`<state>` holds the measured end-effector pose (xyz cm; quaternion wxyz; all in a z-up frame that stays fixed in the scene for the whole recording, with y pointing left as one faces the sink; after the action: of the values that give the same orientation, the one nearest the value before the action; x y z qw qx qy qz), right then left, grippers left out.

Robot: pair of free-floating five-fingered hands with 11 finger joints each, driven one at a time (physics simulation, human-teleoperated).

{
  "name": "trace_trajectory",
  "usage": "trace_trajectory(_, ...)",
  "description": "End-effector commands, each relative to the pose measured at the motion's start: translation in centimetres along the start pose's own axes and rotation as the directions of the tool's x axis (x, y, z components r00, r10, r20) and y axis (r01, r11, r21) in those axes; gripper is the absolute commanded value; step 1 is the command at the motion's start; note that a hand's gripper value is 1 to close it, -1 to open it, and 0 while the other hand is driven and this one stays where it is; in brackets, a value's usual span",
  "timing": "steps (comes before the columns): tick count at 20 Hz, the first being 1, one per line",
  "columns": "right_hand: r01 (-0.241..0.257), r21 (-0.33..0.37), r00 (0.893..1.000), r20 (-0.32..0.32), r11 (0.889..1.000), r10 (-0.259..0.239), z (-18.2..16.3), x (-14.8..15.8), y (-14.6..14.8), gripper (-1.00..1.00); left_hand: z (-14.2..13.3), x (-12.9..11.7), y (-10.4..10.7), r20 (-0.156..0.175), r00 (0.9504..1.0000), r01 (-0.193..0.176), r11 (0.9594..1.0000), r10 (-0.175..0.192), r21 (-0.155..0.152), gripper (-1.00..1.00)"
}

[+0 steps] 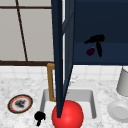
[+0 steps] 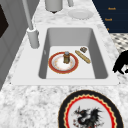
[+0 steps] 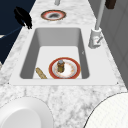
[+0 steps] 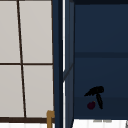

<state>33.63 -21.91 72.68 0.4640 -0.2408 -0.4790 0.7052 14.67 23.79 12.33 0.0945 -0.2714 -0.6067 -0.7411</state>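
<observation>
right hand [image 1: 96, 43] is up inside the open wall cabinet [image 1: 100, 30], fingers spread open above a small dark red fruit [image 1: 90, 51] at the hand's 7 o'clock, low in the cabinet. i'd judge the fruit light, smooth and a bit slippery, bruisable, best pinched across its widest part. left hand [image 1: 39, 117] hangs by the sink [image 1: 93, 105] rim at 7 o'clock, fingers curled on nothing.

Open cabinet door [image 1: 60, 50] hides a strip of the red ball

Navy cabinet [image 1: 100, 30] — marble counter [image 2: 30, 100]
</observation>
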Motion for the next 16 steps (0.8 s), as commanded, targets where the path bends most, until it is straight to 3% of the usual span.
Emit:
trace_trajectory(1,-0.041,0.071,0.999,-0.004,0.997,0.041,-2.5,-1.8,0.4,-1.0,0.0,0.0,0.0,0.0,1.0,0.0,1.0,0.0,0.0,0.0)
trace_trajectory(7,-0.031,0.104,0.999,-0.018,0.994,0.033,-7.0,-4.4,1.0,-1.0,0.0,0.0,0.0,0.0,1.0,0.0,1.0,0.0,0.0,0.0)
trace_trajectory(16,-0.068,0.1,0.997,-0.02,0.993,0.07,-15.1,-8.2,3.0,-1.0,0.0,0.0,0.0,0.0,1.0,0.0,1.0,0.0,0.0,0.0)
